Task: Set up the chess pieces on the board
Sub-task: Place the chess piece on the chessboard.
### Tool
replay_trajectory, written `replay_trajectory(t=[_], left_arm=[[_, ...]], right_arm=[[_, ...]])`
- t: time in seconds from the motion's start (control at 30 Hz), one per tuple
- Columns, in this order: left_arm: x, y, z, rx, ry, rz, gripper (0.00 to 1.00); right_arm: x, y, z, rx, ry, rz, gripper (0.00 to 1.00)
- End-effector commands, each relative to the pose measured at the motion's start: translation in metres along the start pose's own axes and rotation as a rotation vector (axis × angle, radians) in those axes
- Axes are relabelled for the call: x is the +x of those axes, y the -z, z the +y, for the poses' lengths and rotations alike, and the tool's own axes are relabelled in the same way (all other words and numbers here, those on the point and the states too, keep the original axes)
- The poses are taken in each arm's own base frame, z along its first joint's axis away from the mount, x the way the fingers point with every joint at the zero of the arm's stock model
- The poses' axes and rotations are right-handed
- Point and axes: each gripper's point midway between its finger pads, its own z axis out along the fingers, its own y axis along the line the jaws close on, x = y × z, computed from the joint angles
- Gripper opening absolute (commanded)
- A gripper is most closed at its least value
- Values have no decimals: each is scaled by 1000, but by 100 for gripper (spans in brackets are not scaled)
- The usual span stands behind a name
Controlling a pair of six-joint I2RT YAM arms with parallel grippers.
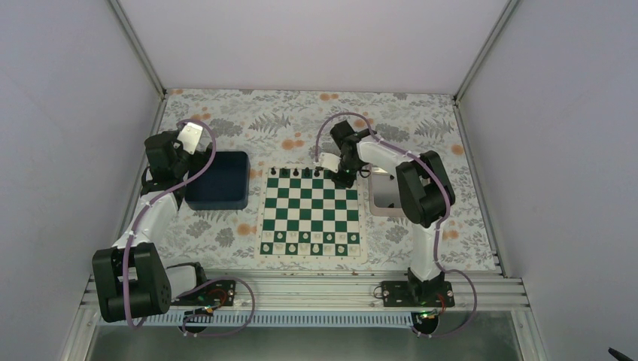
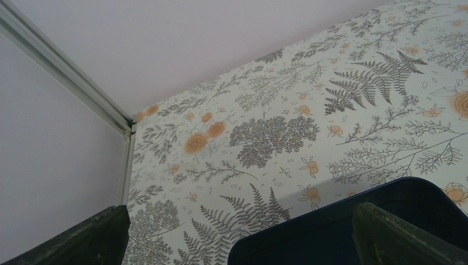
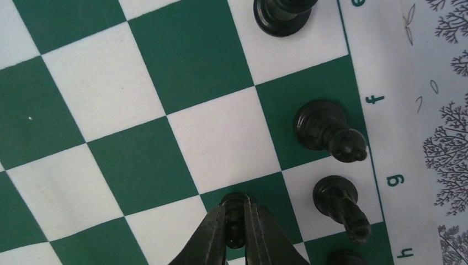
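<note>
Since the right gripper is pinched narrowly on a small black piece over the green g-file square, one row in from the board's far edge, it should lower straight, centre the piece, and release without brushing the neighbouring back-row piece.
</note>
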Motion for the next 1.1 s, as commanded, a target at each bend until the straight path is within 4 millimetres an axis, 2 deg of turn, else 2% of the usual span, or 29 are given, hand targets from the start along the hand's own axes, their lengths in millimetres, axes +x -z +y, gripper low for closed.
replay_trajectory(t=[0.0, 0.43, 0.73, 0.83, 0.97, 1.07], left_arm=[[-8, 3, 1, 6, 5, -30, 100], [-8, 2, 1, 9, 5, -28, 100], [-7, 2, 1, 10, 2, -28, 100], [-7, 2, 1, 10, 2, -28, 100], [-8, 3, 1, 8, 1, -29, 100], [-8, 3, 3, 0, 2, -29, 100]], right_arm=[[7, -7, -7, 13, -27, 15, 9], [9, -3, -12, 17, -34, 17, 9], [5, 3, -8, 0, -30, -4, 18], [0, 11, -6, -4, -26, -31, 23], [-7, 28, -7, 7, -31, -59, 25], [-12, 48, -8, 34, -28, -83, 25]])
